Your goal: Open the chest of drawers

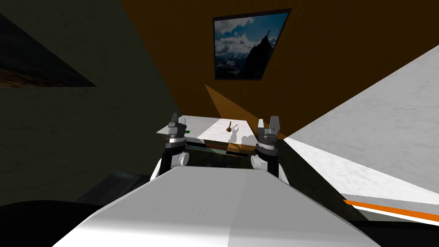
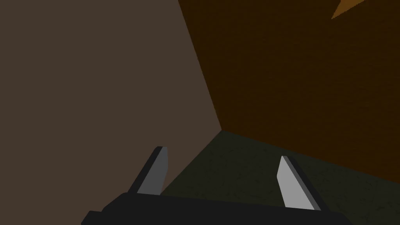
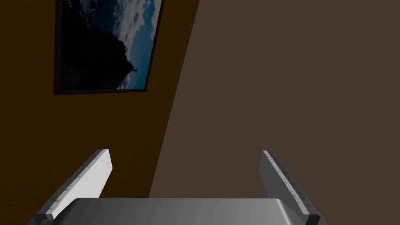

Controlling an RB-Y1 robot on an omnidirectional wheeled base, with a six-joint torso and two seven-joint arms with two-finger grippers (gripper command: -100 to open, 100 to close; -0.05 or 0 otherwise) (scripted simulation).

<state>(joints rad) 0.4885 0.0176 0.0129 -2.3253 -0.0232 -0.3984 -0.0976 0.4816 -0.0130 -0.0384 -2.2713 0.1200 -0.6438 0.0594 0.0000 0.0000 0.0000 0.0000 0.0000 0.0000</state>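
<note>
Chest of drawers (image 1: 205, 128) sits straight ahead against the orange-brown wall. Its top is pale with a lit stripe, and its front is a dark band under the near edge, mostly hidden — can't tell a handle or whether any drawer is out. On the top, a small brown object (image 1: 229, 126) stands upright right of the middle, and something green (image 1: 187, 131) lies by the left edge. Left hand (image 1: 176, 118) is raised over the top's near left corner, right hand (image 1: 269, 121) by the near right corner. Both point upward with fingers spread, nothing between them, neither touching the chest. Framed mountain picture (image 1: 248, 45) hangs on the wall above. Step, as I read it: pre-reach, opening not begun. Next move calls for dropping one hand to the front below the near edge, finding a handle or drawer lip, pinching it and pulling straight back — without knocking the things on top.
</note>
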